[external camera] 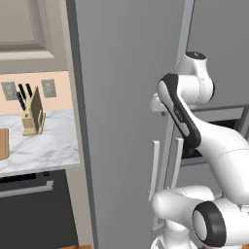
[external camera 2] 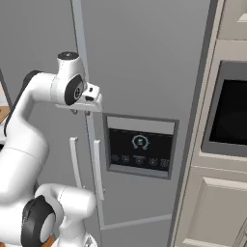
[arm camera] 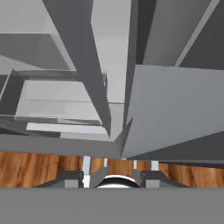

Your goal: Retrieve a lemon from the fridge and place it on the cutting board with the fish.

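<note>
The tall grey fridge (external camera: pixel 121 97) (external camera 2: pixel 144 58) stands right before me. My gripper (external camera: pixel 160 108) (external camera 2: pixel 81 110) hangs at the seam between its two doors, close against a slim pale handle (external camera 2: pixel 82 53), pointing down. In the hand view grey inner shelves (arm camera: pixel 61 100) show, though both doors are shut. The gripper (arm camera: pixel 109 175) has its fingers apart with nothing between them. The lemon and the fish are out of view. A light-brown wooden shape (external camera: pixel 2 144), cut by the frame's left edge, lies on the counter; I cannot tell whether it is the cutting board.
A marble counter (external camera: pixel 44 146) left of the fridge carries a knife block (external camera: pixel 33 116). A dark display panel (external camera 2: pixel 140 147) is set in the right fridge door. Built-in oven (external camera 2: pixel 231 111) and beige cabinets stand to the right. Wooden floor (arm camera: pixel 35 168) lies below.
</note>
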